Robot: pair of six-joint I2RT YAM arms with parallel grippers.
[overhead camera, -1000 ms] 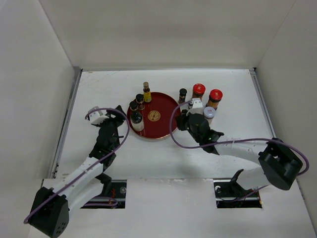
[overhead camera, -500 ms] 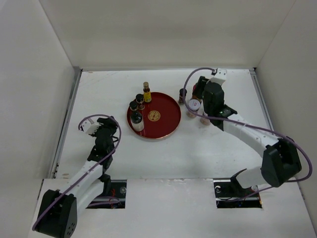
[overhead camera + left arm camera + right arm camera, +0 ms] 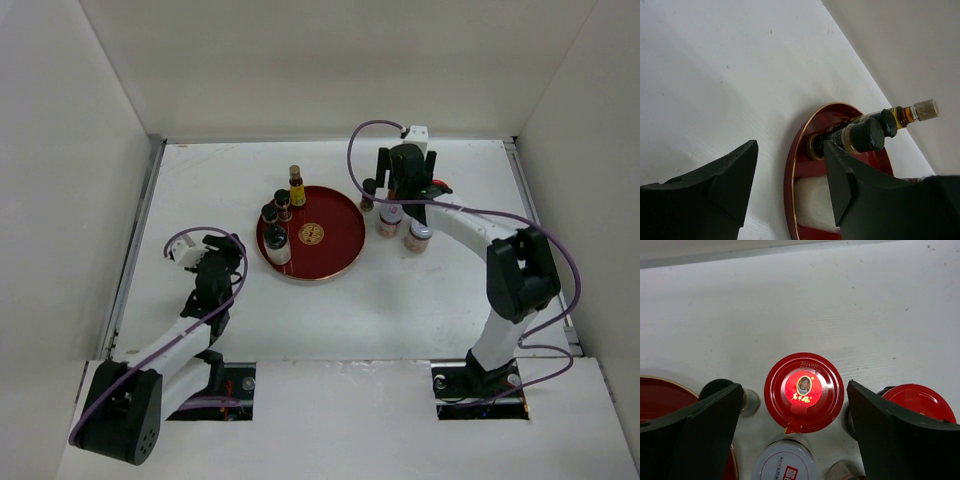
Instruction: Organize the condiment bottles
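A white table (image 3: 200, 190) is holding a round red tray (image 3: 335, 215). The right pincer (image 3: 794, 386) is hovering wide open over a red-lidded jar (image 3: 804, 405) just right of the tray. The left pincer (image 3: 790, 150) is hanging open and empty near the tray's left. Dark bottles (image 3: 276, 236) are standing on the tray's left side.

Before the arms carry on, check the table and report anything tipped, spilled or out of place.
Nothing stands out. The bottles on the red tray stand upright, as do the red-lidded jars and white-lidded jars beside it. No spill shows on the table. The right claw hangs open above one red-lidded jar.
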